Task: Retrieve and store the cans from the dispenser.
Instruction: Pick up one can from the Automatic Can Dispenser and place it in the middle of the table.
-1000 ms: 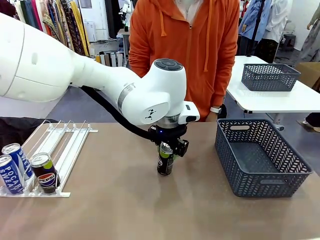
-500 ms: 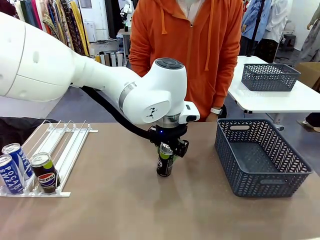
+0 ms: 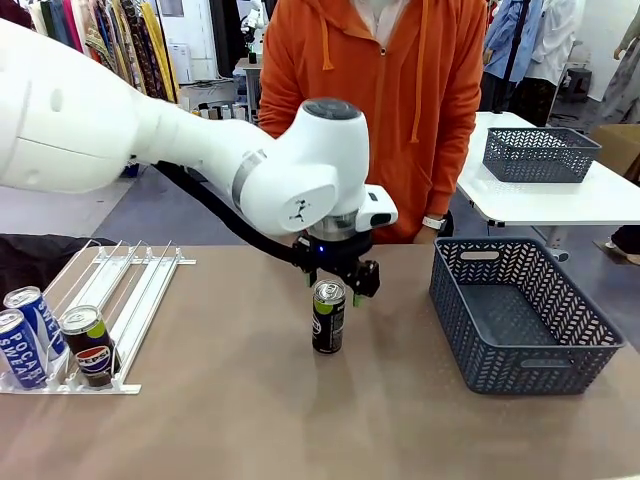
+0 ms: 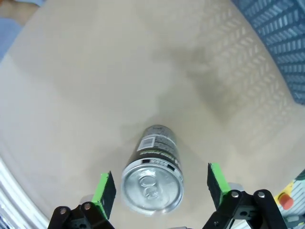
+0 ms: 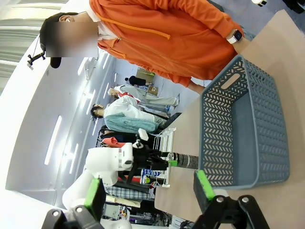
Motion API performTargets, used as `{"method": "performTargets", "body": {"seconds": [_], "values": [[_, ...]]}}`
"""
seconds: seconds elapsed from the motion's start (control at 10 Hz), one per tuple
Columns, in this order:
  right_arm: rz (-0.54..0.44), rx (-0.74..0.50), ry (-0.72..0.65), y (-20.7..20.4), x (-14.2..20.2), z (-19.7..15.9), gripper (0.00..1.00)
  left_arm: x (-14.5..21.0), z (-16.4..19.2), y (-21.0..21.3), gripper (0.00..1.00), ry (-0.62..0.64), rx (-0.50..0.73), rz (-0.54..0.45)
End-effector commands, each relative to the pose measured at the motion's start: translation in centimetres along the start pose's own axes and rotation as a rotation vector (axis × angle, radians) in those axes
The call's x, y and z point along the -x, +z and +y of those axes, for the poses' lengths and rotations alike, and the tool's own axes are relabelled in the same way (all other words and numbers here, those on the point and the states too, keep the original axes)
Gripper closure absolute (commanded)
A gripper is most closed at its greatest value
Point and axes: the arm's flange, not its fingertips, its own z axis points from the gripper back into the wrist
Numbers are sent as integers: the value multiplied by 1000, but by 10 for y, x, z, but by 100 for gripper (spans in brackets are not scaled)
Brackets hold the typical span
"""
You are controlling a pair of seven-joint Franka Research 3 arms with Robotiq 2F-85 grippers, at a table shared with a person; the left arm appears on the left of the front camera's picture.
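A black can with green print [image 3: 328, 320] stands upright on the table's middle. My left gripper [image 3: 335, 287] hangs just over its silver top, open, pads apart from it. In the left wrist view the can [image 4: 153, 179] sits between the green pads [image 4: 105, 193], untouched by either. The clear dispenser [image 3: 130, 290] lies at the left with two blue-and-white cans [image 3: 35, 318] and a Pepsi can [image 3: 88, 347] at its low end. My right gripper [image 5: 149, 191] is open on nothing, and beyond it the black can [image 5: 187, 161] shows under the left arm.
A grey mesh basket [image 3: 455, 300] stands on the table at the right, also in the right wrist view as the basket [image 5: 214, 143]. A person in an orange hoodie [image 3: 370, 100] stands at the far edge. A second basket [image 3: 540, 155] sits on a white table behind.
My left gripper has opened and let go of the black can, then risen slightly. The can now stands free on the table.
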Motion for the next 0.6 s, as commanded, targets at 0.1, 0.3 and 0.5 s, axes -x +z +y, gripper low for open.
{"method": "performTargets", "body": {"seconds": [0.1,0.3,0.5], "values": [[-4,-12,14,1,-3,3,0,34,36,103,0,138,-17,-189],[-4,-12,14,1,-3,3,0,77,83,178,0,173,75,-249],[-4,-12,14,1,-3,3,0,129,161,221,0,279,238,-264]]}}
